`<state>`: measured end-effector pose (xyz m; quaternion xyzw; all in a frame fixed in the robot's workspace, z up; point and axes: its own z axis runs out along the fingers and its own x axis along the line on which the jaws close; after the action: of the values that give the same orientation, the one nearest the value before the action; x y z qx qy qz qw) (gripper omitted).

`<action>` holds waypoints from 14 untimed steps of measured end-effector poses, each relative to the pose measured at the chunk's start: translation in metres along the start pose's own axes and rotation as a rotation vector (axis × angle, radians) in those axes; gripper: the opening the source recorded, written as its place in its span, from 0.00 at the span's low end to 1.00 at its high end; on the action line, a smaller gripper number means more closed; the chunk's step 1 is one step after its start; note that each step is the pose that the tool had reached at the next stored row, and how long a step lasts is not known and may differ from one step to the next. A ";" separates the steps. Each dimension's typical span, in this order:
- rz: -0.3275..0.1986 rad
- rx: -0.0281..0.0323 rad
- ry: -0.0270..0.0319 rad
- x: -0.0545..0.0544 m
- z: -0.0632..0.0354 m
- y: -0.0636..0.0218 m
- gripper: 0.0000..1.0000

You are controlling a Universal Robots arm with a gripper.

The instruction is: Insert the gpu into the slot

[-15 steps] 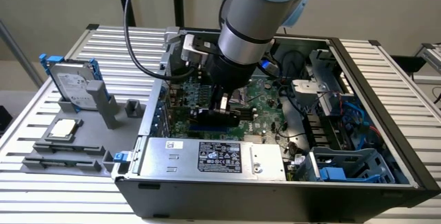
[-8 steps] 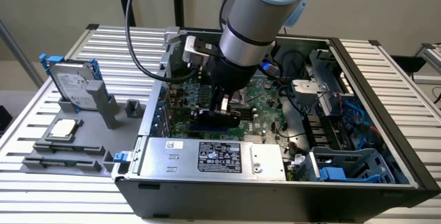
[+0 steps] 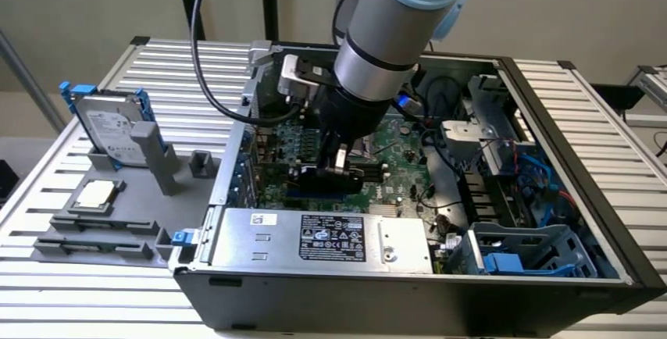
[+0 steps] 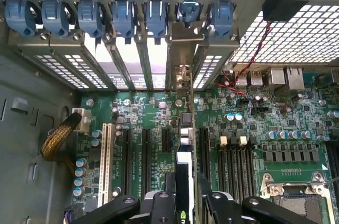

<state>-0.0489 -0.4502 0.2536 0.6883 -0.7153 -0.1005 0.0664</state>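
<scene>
Hard drive (image 3: 112,130) standing on the grey fixture (image 3: 94,230) at nine o'clock of the open computer case (image 3: 417,276). At centre, gripper (image 3: 336,173) lowered over the green motherboard (image 4: 153,110), fingers (image 4: 159,208) clamped narrow on the gpu (image 4: 184,181), held edge-on, upright, between expansion connectors. Slot hidden beneath.

Glossy green motherboard (image 4: 153,115), matt black plastic tool (image 4: 183,203), blue plastic card clips (image 4: 123,17), ribbed bare-metal counter (image 3: 83,284), perforated metal slot covers (image 4: 74,70).
</scene>
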 end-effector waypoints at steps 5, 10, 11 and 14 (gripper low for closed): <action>0.000 0.0001 0.0013 0.000 0.0000 -0.0003 0.26; 0.001 0.0001 0.0045 0.001 -0.0001 -0.0003 0.26; 0.001 -0.0001 0.0044 0.001 -0.0001 -0.0003 0.26; 0.001 -0.0011 0.0045 0.001 0.0001 -0.0006 0.26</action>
<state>-0.0484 -0.4517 0.2533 0.6882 -0.7154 -0.0993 0.0684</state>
